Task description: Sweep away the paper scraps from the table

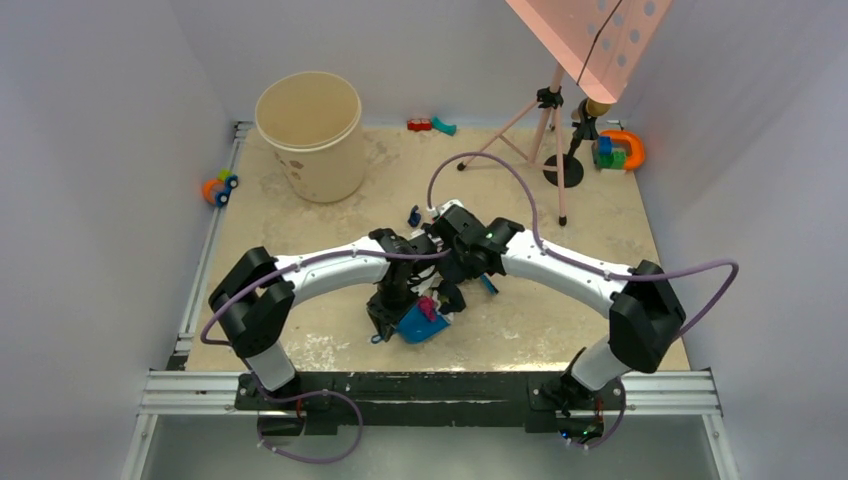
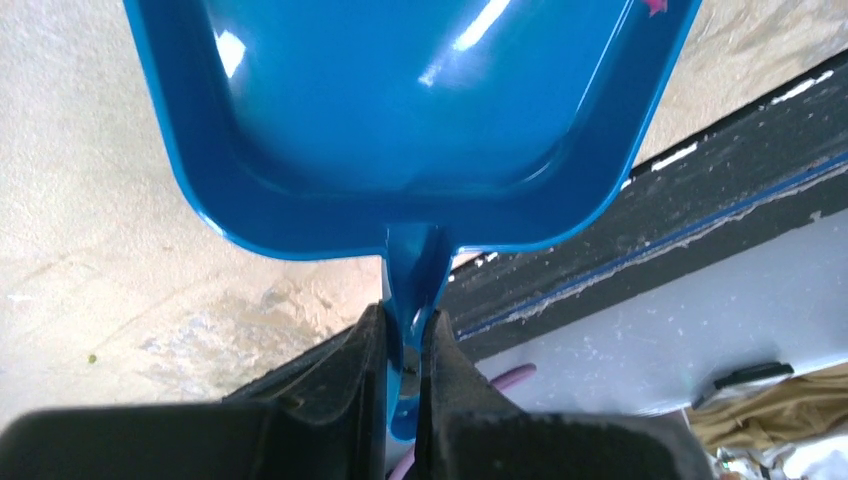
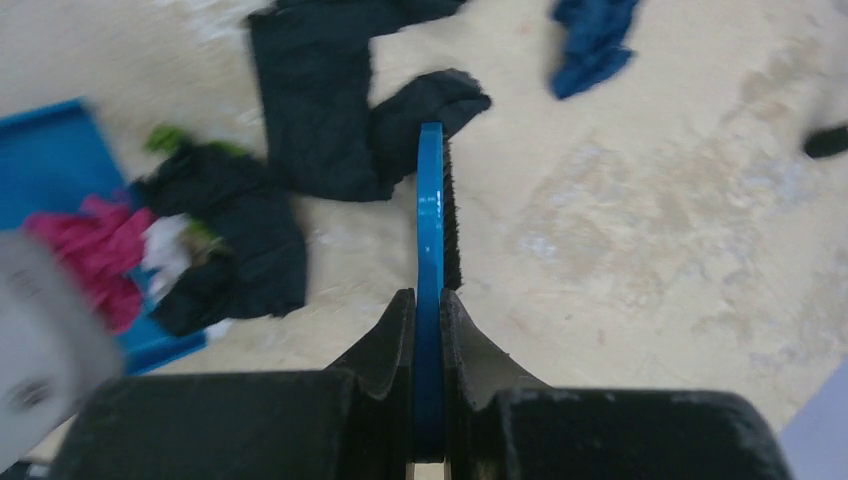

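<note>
At the table's [image 1: 520,325] centre the scraps [image 3: 300,120] lie bunched at the mouth of the pan [image 2: 420,100]. The black ones are on bare surface just beside the brush [image 3: 430,220]. 1 pink wad [image 3: 95,250] with a white bit sits on the pan's lip, and 1 navy wad [image 3: 595,40] lies apart on the brush's other side.

My left gripper [image 2: 405,340] is clenched on the pan's stub handle. I judge that grip keeps the mouth turned to the pile so it can catch what is pushed in. My right gripper [image 3: 428,305] is clamped on the brush's thin blue back, which I see edge-on, set behind the black scraps and ready to drag them panward.

Further out stand a bucket [image 1: 310,135] at the far left, a tripod [image 1: 555,140] at the far right, and toys [image 1: 220,188] along the edges, all well clear. From above, both forearms cross over the pile and hide most of it, and a purple cable [image 1: 520,190] loops nearby.
</note>
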You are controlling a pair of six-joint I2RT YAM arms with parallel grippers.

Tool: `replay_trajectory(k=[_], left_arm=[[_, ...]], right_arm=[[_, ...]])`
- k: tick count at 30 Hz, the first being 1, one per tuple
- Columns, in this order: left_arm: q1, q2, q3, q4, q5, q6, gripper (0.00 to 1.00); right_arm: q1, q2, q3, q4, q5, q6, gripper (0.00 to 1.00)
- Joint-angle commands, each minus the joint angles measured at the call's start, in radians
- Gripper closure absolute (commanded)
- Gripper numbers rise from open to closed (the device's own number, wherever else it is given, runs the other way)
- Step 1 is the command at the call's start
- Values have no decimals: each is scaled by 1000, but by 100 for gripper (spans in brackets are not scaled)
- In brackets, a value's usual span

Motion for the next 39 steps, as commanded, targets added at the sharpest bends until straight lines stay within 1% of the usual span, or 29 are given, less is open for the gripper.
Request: replay_trajectory(k=[1, 3, 5, 9, 11, 14, 17, 19, 21, 25, 30, 34, 37, 38, 39], left_arm=[[-3, 20, 28, 36, 4, -14, 100], [-3, 26, 27, 45, 3, -17, 100], [-2, 25, 20, 64, 2, -25, 100], [2, 23, -1, 112, 2, -47, 100], [4, 25, -9, 133, -5, -62, 100], [6, 19, -23, 168, -9, -95, 100], [10, 6, -43, 191, -29, -143, 100], [23, 2, -56, 194, -49, -179, 100], [27, 4, -66, 191, -60, -194, 100], [43, -8, -93, 210, -61, -210, 100], [52, -33, -105, 230, -49, -207, 100], [51, -28, -88, 210, -60, -185, 100], [55, -24, -78, 204, -62, -170, 100], [57, -23, -75, 203, -62, -166, 100], [60, -22, -72, 206, -59, -163, 100]], right_arm=[[68, -78, -49, 141, -243, -62, 100], [72, -138, -91, 195, -385, -76, 100], [72, -198, -125, 228, -488, -84, 100], [72, -302, -153, 227, -603, -79, 100], [70, -336, -146, 204, -570, -61, 100], [66, -355, -102, 123, -452, -40, 100], [51, -345, -40, 30, -268, -19, 100], [31, -335, -11, 11, -165, -24, 100], [-5, -322, 17, 20, -121, -55, 100], [-77, -229, 95, 26, 25, -132, 100], [-142, -6, 207, 28, 229, -192, 100], [-166, 203, 319, 16, 284, -217, 100], [-165, 307, 390, 4, 224, -235, 100], [-163, 318, 397, 10, 152, -258, 100], [-161, 313, 391, 29, 41, -277, 100]])
